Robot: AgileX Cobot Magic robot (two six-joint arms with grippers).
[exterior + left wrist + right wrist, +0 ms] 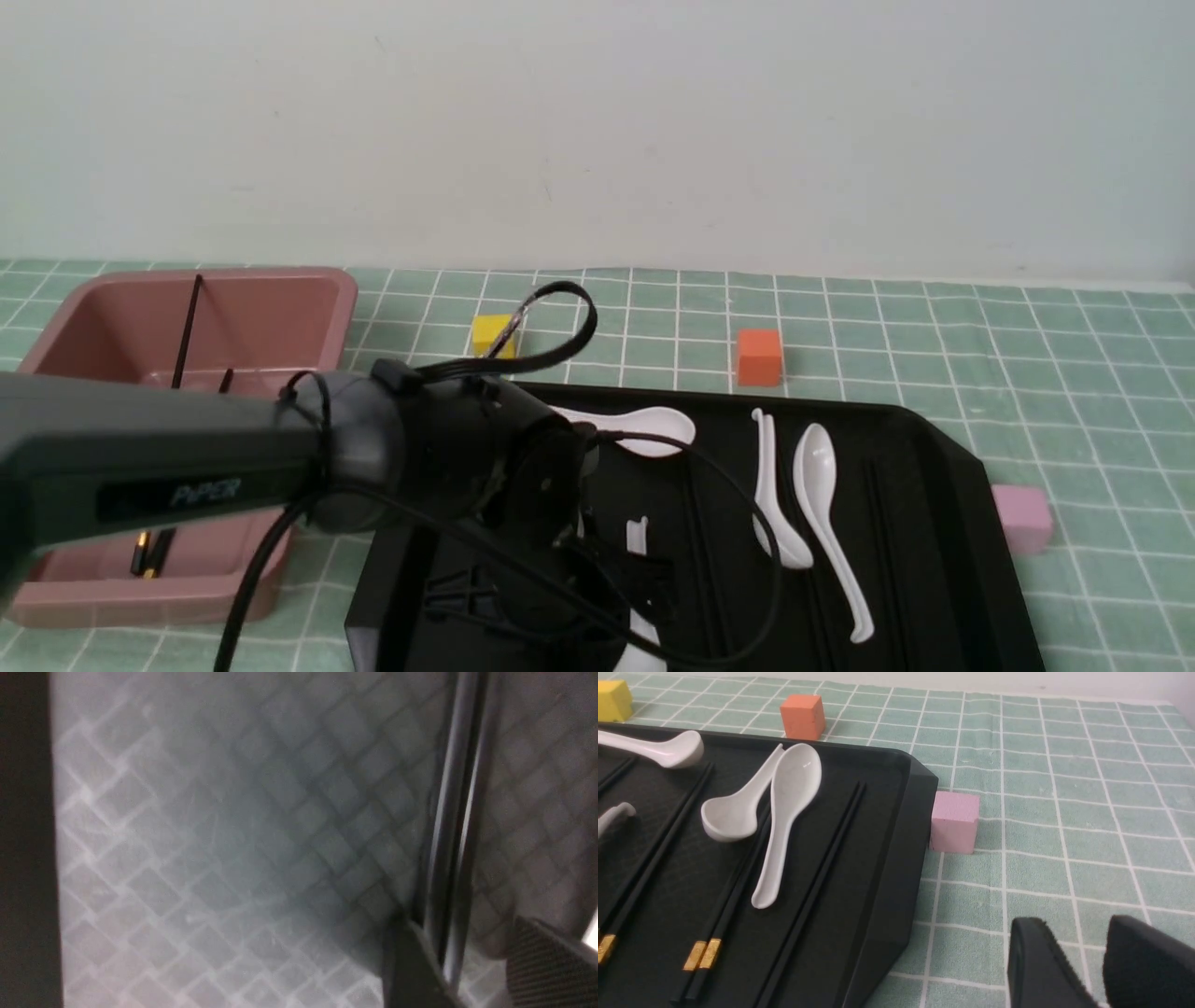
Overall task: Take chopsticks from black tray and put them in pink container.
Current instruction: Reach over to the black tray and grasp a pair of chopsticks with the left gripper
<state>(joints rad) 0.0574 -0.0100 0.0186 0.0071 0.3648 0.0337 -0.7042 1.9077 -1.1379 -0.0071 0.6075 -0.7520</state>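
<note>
The black tray (962,485) lies in the centre and right of the front view, with several thin black chopsticks (703,954) in its grooves, gold bands showing. My left gripper (460,921) is down close to the tray floor. It is open, and a pair of chopsticks (451,826) runs between its fingers, nearer one finger (406,961). The pink container (271,317) stands at the left and holds chopsticks (187,327) leaning on its wall. My right gripper (1083,947) hovers over the tablecloth beside the tray, slightly open and empty.
White soup spoons (817,476) lie in the tray among the chopsticks. A yellow cube (492,334) and an orange cube (759,357) sit behind the tray, and a small pale pink cube (955,821) sits against its right side. My left arm hides the tray's left half.
</note>
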